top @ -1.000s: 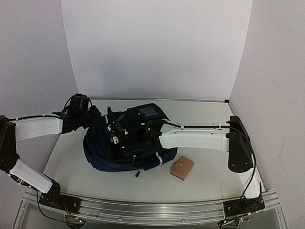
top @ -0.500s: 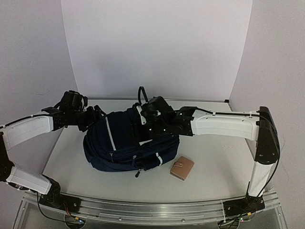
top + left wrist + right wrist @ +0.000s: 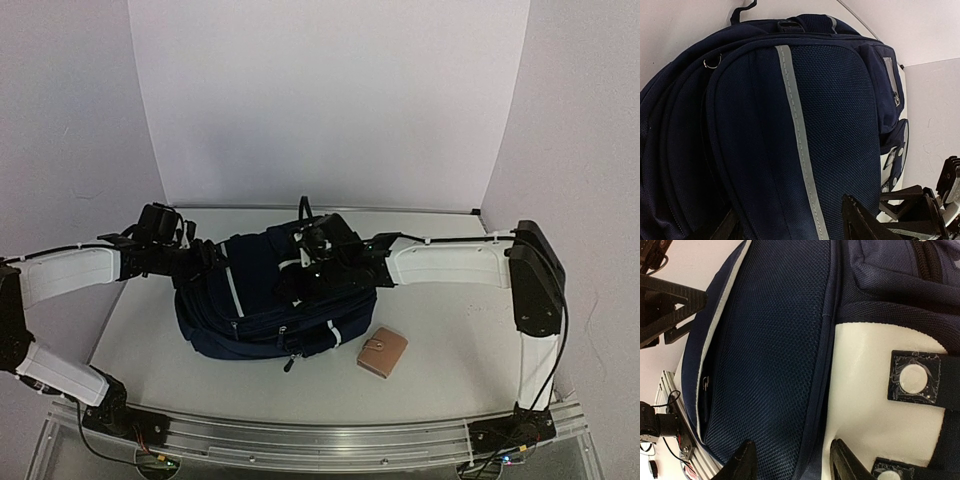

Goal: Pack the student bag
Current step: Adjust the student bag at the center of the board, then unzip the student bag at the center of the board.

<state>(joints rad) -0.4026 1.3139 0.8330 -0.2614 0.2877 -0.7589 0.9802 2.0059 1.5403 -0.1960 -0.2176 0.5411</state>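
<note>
The student bag point(image 3: 262, 310), navy with pale stripes, lies on its side mid-table. My left gripper point(image 3: 204, 258) is at its left end. In the left wrist view the bag's striped front panel point(image 3: 805, 115) fills the frame, and the left gripper point(image 3: 795, 226) stands open over the fabric. My right gripper point(image 3: 302, 274) reaches over the top of the bag from the right. In the right wrist view the right gripper point(image 3: 792, 462) is open and straddles the piped seam between the bag's navy mesh point(image 3: 775, 350) and white patch point(image 3: 865, 385). Neither gripper holds anything.
A small brown wallet-like case point(image 3: 382, 353) lies on the table just right of the bag's front. The bag's black carry loop point(image 3: 303, 206) sticks up at the back. White walls close in the back and both sides. A metal rail point(image 3: 320, 440) runs along the near edge.
My right arm has lifted off the bag's front and come down on its top from the right. My left gripper has widened and shifted right against the bag's left end.
</note>
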